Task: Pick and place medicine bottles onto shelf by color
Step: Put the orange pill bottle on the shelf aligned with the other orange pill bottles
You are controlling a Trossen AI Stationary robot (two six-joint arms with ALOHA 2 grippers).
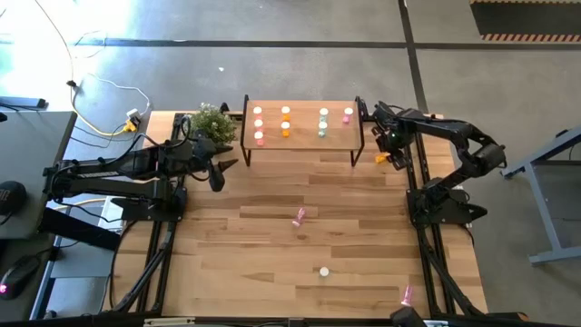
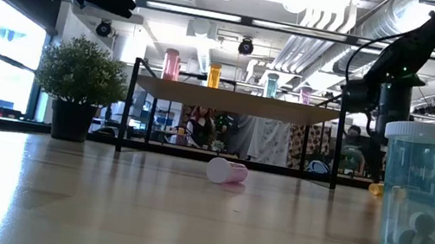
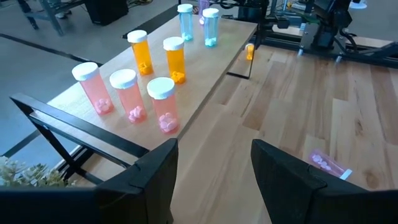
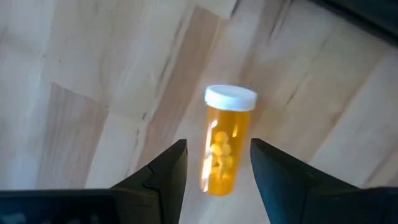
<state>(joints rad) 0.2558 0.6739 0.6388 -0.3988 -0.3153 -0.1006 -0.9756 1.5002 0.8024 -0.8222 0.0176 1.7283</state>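
Right gripper hangs over the orange bottle lying on the surface at the shelf's 3 o'clock end — jaws apart, straddling it, not gripping. Left gripper waits at the shelf's 9 o'clock end — jaws apart, empty.

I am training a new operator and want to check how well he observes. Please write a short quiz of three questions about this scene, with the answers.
1. True or false: the right gripper is above an orange bottle that lies on the table, with its jaws open on either side of the bottle.
2. How many pink bottles stand at the end of the shelf nearest the left gripper? A: two. B: three. C: five.
3. In a few words: how is the pink bottle in the middle of the table positioned?

Key: 1 true. 2 B. 3 It lies on its side.
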